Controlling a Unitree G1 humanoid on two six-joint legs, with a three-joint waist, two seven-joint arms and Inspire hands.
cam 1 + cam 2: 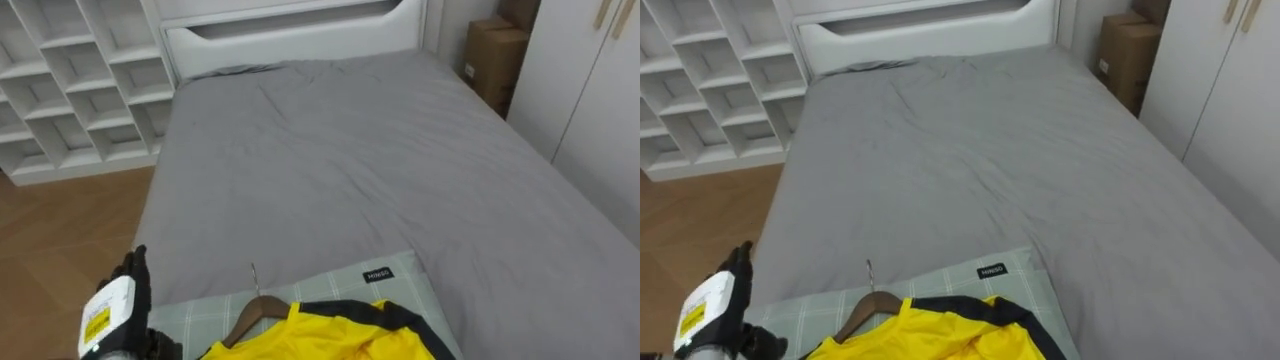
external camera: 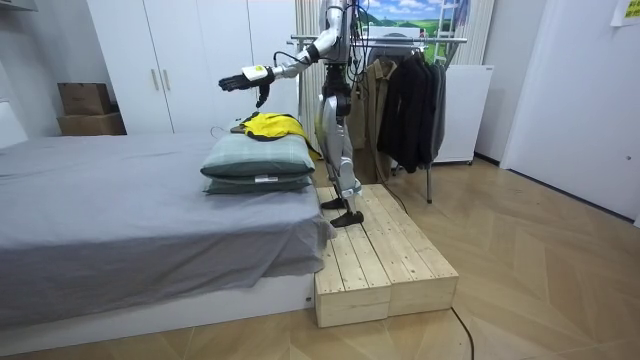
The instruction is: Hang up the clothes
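A yellow shirt with dark trim (image 1: pixel 320 340) lies on a wooden hanger (image 1: pixel 250 310), whose metal hook points up the bed. Both rest on a green checked pillow (image 1: pixel 400 285) at the foot of the bed. My left hand (image 1: pixel 118 310) hovers to the left of the hanger, apart from it, with relaxed fingers and nothing in it. In the room view I stand on a wooden platform (image 2: pixel 380 260) at the bed's end. There my left hand (image 2: pixel 245 80) reaches out above the stacked pillows (image 2: pixel 255 158) and the yellow shirt (image 2: pixel 270 124).
The grey bed (image 1: pixel 350 150) stretches ahead to a white headboard. White cube shelves (image 1: pixel 80 80) stand at the left, cardboard boxes (image 1: pixel 495 60) and a white wardrobe (image 1: pixel 590 90) at the right. A clothes rack with dark garments (image 2: pixel 410 90) stands behind me.
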